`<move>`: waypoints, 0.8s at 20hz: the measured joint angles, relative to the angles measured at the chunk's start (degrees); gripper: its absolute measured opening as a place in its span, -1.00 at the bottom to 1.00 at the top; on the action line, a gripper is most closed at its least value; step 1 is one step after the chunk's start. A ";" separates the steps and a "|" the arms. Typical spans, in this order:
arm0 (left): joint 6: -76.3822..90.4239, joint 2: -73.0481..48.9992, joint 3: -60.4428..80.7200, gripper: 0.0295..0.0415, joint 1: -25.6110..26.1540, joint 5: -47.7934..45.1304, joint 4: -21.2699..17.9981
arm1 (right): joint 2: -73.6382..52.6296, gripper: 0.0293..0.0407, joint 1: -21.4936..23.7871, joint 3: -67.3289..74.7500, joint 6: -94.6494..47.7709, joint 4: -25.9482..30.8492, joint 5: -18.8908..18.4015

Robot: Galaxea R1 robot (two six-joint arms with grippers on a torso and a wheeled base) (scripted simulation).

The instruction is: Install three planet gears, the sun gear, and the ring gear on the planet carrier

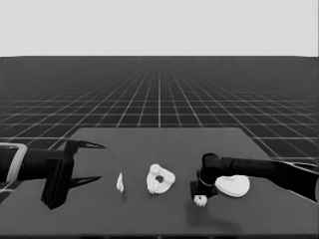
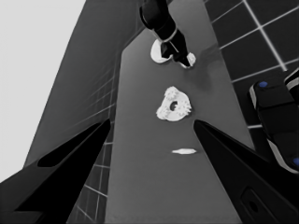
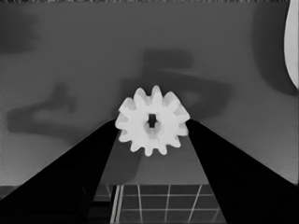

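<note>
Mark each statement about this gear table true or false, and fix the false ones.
1. The right hand grips a toothed gear. True.
2. The left hand holds the thin white piece. False: its fingers stand open and apart from that piece, which lies on the table.
3. Gears already sit on the smaller round part. True.
4. The larger round part covers the smaller one. False: it lies apart, beside the right arm.
5. The gripped gear is beside the left arm. False: it is at the right arm's end, near the larger round part.
</note>
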 joint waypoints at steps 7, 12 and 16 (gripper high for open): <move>0.00 0.00 0.00 0.49 0.00 0.00 0.00 | -2.03 -0.71 12.80 7.28 4.30 12.44 -3.48; 0.00 0.00 0.00 0.49 0.00 0.00 0.00 | -2.07 -0.71 13.80 7.40 4.39 13.48 -3.55; 0.00 0.00 0.00 0.49 0.00 0.00 0.00 | 29.19 -0.71 16.00 -26.49 1.94 15.79 -3.39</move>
